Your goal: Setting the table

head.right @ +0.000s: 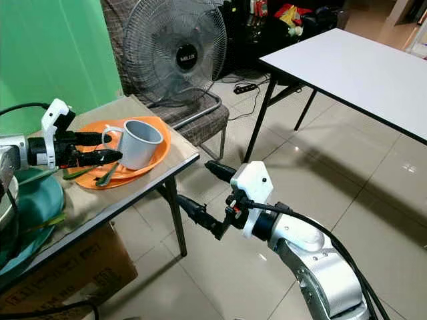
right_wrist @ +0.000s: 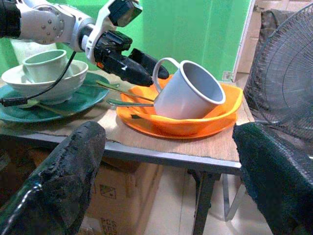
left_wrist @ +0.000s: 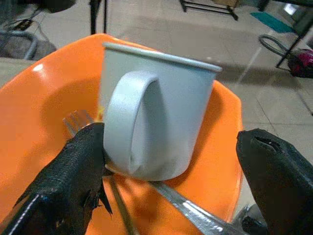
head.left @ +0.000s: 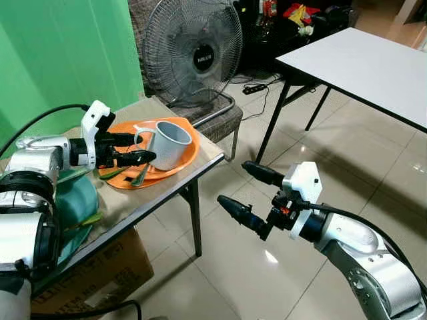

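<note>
A white enamel mug [head.left: 170,143] leans tilted in an orange plate [head.left: 188,162] on the small brown-topped table [head.left: 127,200]. A fork [left_wrist: 78,120] and other silver cutlery [right_wrist: 129,103] lie in the plate under the mug. My left gripper [head.left: 133,148] is open at the mug's handle, one finger [left_wrist: 73,171] right beside the handle, the other held well apart. My right gripper [head.left: 243,190] hangs open in the air off the table's front edge, over the tiled floor, holding nothing.
A teal plate [right_wrist: 44,110] with a pale green bowl [right_wrist: 44,81] and a cup [right_wrist: 46,63] sits on the table's near-left end. Behind stand a fan [head.left: 193,57] and a chair [head.left: 220,120]. A white table [head.left: 373,67] stands at right, a cardboard box [head.left: 100,273] under the small table.
</note>
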Available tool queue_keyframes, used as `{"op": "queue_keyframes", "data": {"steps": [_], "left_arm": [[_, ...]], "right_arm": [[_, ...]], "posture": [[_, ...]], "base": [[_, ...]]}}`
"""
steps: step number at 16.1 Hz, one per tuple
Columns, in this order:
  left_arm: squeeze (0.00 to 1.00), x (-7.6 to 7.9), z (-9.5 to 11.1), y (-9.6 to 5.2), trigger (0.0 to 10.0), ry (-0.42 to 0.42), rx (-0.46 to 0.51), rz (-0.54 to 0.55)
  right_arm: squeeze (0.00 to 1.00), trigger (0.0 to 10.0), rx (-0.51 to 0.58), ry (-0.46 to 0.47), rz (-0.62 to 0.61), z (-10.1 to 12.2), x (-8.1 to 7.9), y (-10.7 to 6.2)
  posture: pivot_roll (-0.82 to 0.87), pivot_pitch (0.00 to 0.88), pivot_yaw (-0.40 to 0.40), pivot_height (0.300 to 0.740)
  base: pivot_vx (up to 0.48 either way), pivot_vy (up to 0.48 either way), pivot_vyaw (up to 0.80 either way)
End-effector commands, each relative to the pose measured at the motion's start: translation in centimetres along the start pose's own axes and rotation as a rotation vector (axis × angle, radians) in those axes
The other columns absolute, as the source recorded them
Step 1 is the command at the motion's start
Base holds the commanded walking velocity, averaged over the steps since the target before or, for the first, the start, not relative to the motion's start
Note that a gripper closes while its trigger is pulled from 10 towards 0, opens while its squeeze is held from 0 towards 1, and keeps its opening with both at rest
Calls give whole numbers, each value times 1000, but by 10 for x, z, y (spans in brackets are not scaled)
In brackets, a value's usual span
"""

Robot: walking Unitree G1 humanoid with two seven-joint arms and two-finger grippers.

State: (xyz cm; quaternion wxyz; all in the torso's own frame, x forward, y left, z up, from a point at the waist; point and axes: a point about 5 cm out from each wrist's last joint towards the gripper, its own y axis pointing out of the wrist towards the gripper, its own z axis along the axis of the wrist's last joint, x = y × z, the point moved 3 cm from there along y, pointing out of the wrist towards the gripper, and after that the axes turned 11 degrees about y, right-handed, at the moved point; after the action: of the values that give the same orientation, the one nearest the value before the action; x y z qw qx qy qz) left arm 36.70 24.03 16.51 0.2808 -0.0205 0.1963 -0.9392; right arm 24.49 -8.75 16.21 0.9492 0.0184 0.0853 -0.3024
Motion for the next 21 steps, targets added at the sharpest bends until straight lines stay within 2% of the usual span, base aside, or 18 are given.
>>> {"op": "queue_keyframes", "data": {"steps": [1,4,9,10,12,16,21], "left_arm": [[0,2,2,0,10000,26,2,-26],[0,-3,5,-1,10000,116,1,41],[0,-9,9,0,10000,135,18,124],[0,-12,8,0,0,124,19,174],[0,-14,6,1,0,109,16,203],[0,-7,8,6,0,77,39,129],[0,-5,7,10,0,77,22,112]], "right_arm": [[0,10000,2,4,7,1,1,0],[0,10000,4,1,-10,0,2,-1],[0,10000,3,-1,-6,-2,1,3],[0,10000,4,0,-6,-2,1,4],[0,10000,4,5,0,-3,-1,4],[0,10000,-1,19,32,-5,-4,6],[0,10000,-2,23,40,-5,-5,6]], "posture": [[-47,0,-15,740],[-47,0,-13,740],[-42,0,-11,740],[-39,0,-11,740],[-37,0,-11,740],[-31,0,-10,740],[-33,0,-3,740]], "base": [[0,0,0],[0,0,0],[0,0,0],[0,0,0],[0,0,0],[0,0,0],[0,0,0]]}}
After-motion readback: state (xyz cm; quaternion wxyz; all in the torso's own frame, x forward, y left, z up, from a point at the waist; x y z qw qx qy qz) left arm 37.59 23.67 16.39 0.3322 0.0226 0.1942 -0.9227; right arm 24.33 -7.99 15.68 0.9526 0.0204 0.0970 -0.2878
